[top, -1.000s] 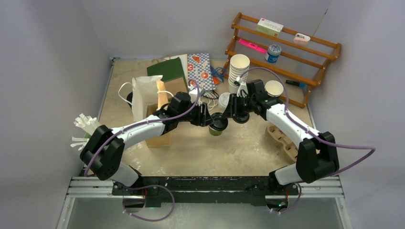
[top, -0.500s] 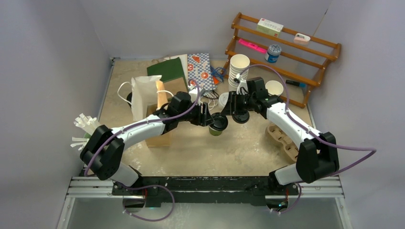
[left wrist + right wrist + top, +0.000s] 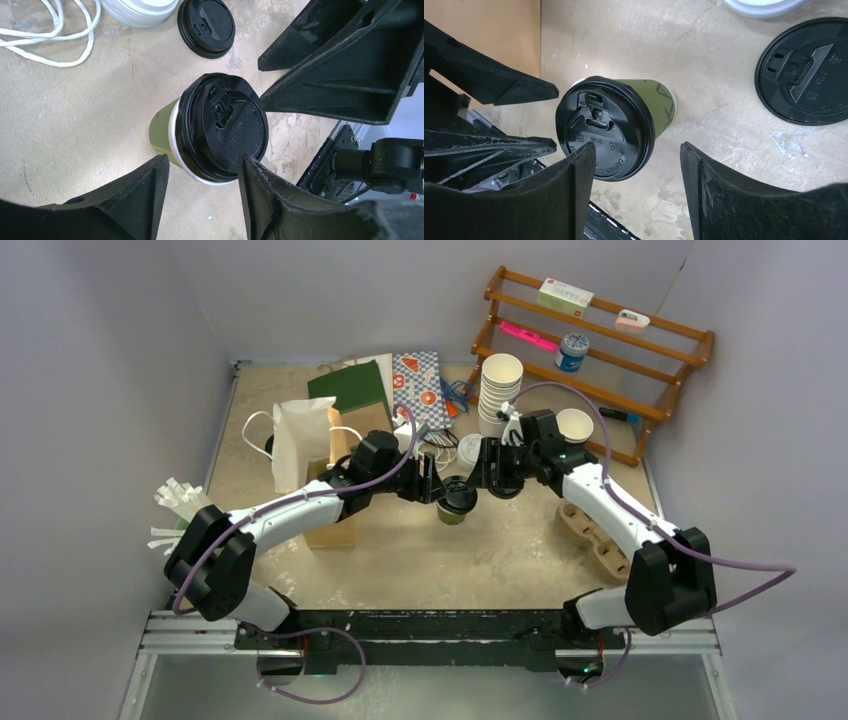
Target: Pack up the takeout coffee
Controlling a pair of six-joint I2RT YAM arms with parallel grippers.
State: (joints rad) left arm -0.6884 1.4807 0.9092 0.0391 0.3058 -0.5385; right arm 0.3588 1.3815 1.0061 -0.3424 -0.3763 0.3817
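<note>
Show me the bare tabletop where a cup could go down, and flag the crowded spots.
Widest bare patch: the sandy table along its near edge, bordered by the green paper cup with black lid, the brown cardboard cup carrier and the brown paper bag. Crowded: the back centre, around the stack of white cups and the loose black lid.

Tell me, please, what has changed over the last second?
The right arm shifted slightly rightward and nearer; the right gripper stands open beside the black-lidded green cup. Nothing visibly grasped or released. The cup, the left gripper around it and the loose black lid stayed put.
</note>
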